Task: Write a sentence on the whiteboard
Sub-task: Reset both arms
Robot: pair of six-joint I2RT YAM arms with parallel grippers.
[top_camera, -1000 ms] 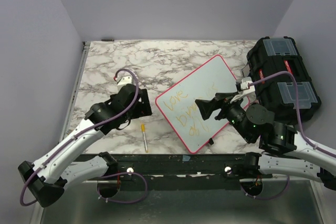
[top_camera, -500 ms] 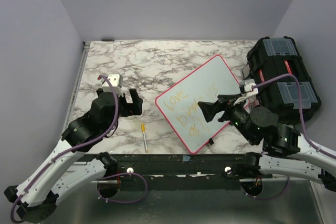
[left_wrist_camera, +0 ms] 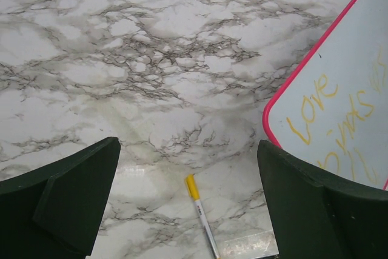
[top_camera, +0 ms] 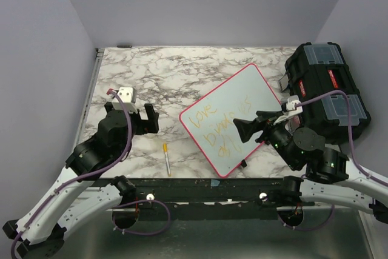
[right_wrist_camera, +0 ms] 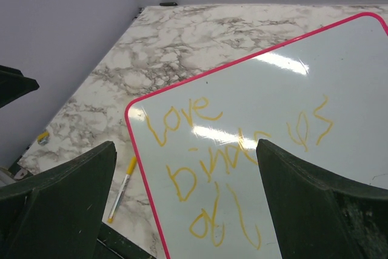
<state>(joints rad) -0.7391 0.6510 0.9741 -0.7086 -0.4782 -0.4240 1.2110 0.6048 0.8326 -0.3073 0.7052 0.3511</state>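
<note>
The whiteboard (top_camera: 242, 98), white with a pink-red rim, lies at an angle on the marble table, right of centre. The sentence (top_camera: 217, 127) is written on it in yellow, in a few lines; it also shows in the right wrist view (right_wrist_camera: 212, 168). A yellow-capped marker (top_camera: 165, 159) lies loose on the table left of the board. My left gripper (top_camera: 150, 119) hovers open above the table, left of the board and behind the marker (left_wrist_camera: 201, 213). My right gripper (top_camera: 245, 125) hangs open over the board's near half, holding nothing.
A black toolbox (top_camera: 324, 89) with clear lid pockets stands against the right wall, touching the board's right side. Grey walls close in the marble table (top_camera: 176, 71) at the back and sides. A black rail (top_camera: 200, 185) runs along the near edge.
My left arm has drawn back to the left, away from the board and marker. My right gripper has slid slightly right over the board. Both stay open.
</note>
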